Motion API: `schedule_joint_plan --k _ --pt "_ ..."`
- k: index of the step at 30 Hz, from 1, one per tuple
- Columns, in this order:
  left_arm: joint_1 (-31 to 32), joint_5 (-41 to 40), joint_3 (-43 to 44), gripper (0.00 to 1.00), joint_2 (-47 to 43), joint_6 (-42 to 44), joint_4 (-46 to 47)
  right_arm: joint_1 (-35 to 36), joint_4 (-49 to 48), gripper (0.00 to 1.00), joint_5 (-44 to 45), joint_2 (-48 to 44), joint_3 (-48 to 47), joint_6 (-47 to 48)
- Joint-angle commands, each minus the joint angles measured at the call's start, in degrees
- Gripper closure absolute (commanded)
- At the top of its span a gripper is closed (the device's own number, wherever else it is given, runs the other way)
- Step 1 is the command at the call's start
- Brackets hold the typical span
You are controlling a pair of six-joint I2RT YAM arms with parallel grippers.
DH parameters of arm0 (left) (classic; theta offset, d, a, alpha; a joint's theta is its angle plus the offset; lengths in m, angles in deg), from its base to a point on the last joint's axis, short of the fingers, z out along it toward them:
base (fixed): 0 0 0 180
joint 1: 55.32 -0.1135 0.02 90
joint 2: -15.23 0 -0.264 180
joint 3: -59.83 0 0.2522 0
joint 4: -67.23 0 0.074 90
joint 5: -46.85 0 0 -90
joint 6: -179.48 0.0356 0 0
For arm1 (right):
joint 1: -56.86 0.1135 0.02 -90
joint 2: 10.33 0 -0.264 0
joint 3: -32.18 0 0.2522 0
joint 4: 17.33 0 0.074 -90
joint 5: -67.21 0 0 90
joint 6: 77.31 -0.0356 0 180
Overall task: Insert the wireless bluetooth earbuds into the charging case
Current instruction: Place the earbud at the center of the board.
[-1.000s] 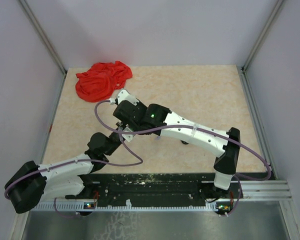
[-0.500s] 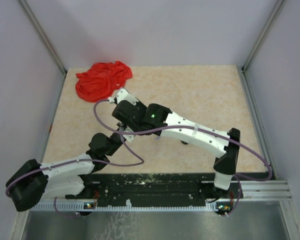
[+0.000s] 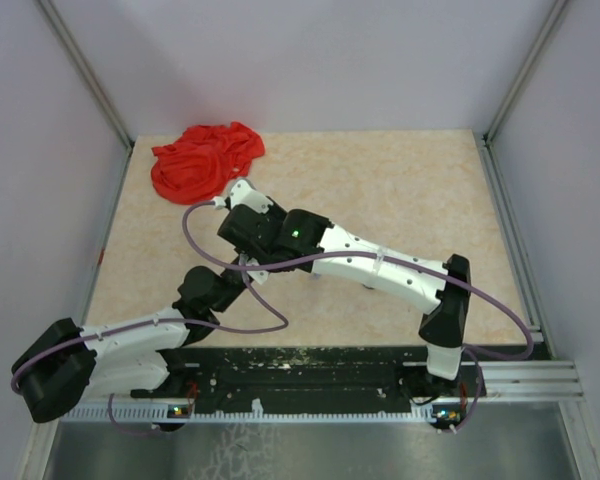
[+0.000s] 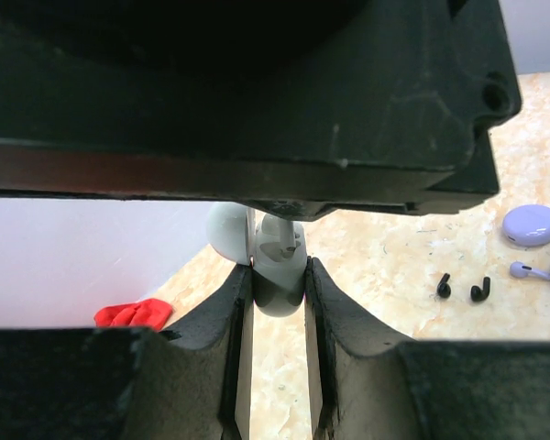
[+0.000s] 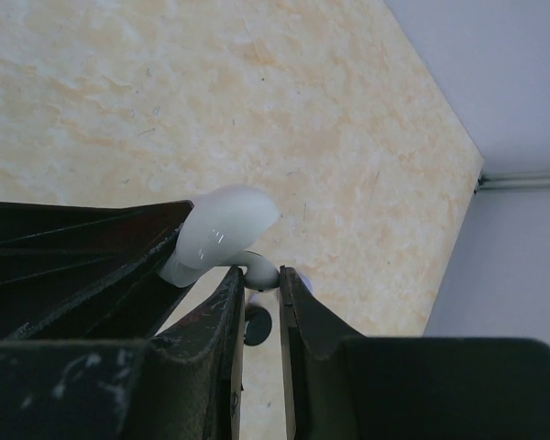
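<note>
A beige marbled table (image 3: 400, 190) sits between pale walls, with a red cloth (image 3: 205, 160) in its far left corner. Over the table's left half, the left gripper (image 4: 277, 275) pinches an open white case (image 4: 280, 293). From above, the right gripper (image 5: 259, 284) is clamped on a white earbud (image 5: 262, 273), whose stem is down in the case. Two black earbuds (image 4: 444, 286), a lavender earbud (image 4: 529, 270) and a lavender case (image 4: 532, 224) lie on the table.
</note>
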Motion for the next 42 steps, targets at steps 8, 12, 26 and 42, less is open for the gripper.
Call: schedule_joint_plan --k 8,12,26,42 --pt "0.38 0.52 0.99 1.0 -0.04 -1.66 2.84 1.71 -0.6 0.92 3.61 1.14 -2.28 1.31" --pt "0.43 0.59 1.01 1.0 -0.1 -2.29 3.21 2.06 -1.0 0.92 3.1 1.58 -1.74 1.55" --pt "0.46 -0.32 0.91 1.0 -0.23 -4.16 4.55 2.68 -1.09 0.92 -0.78 1.98 -1.55 1.38" --pt "0.42 -2.22 0.92 1.0 0.22 -4.82 4.68 2.86 0.08 0.92 -4.45 1.59 -1.76 1.39"
